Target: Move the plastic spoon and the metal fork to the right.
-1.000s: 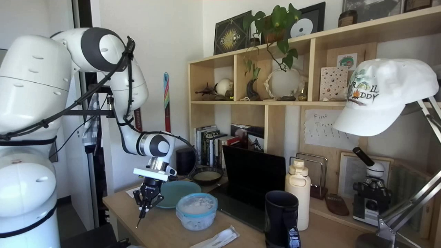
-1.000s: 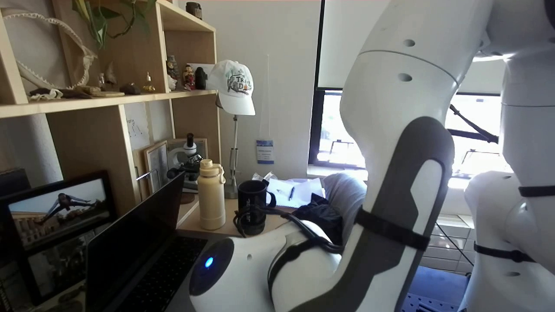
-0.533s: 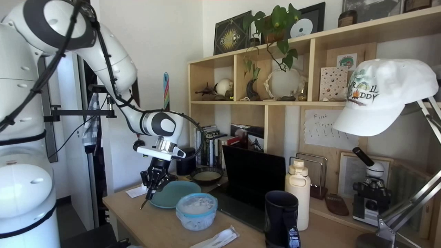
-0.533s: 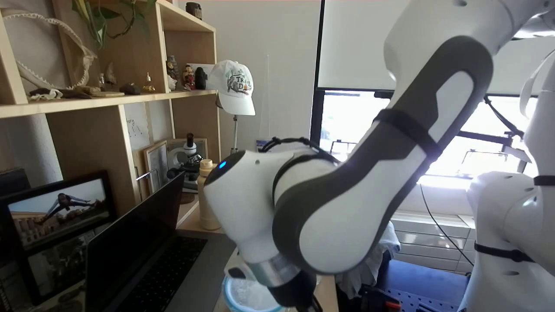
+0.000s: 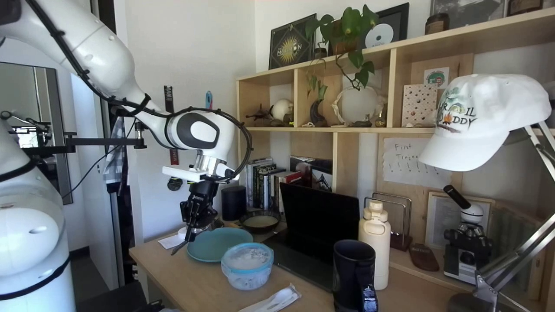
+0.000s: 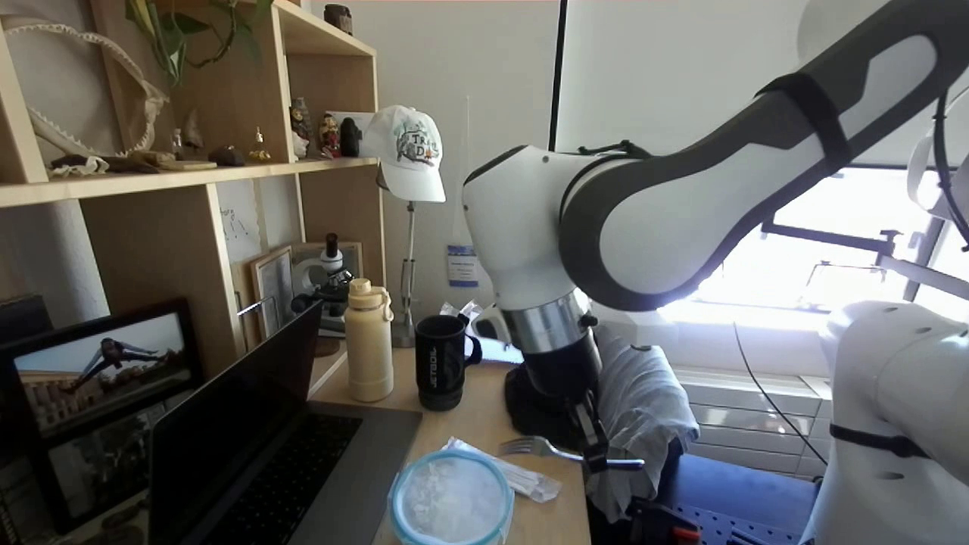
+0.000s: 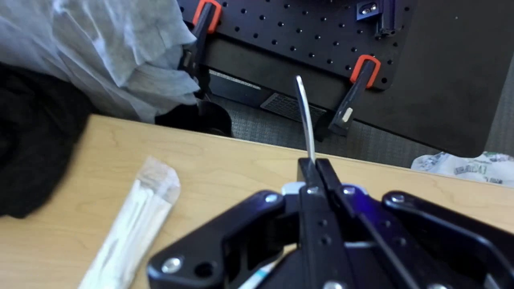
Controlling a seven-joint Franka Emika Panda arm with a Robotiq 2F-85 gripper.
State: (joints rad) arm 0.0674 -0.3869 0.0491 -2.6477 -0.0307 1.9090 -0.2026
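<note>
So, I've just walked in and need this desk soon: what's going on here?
The robot's gripper holds a metal fork, which looks lifted off the desk and has not yet been set down. The plastic spoon isn't in its grip: it lies wrapped on the desk, near the blue-rimmed container.

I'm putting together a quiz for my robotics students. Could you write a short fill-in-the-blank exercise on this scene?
1. The claw is closed on a metal ____.
2. The plastic spoon lies inside a clear ____.
3. The black mug stands near a cream-coloured ____.
4. The round tub is rimmed in light ____.

Missing words: fork; wrapper; bottle; blue.
</note>
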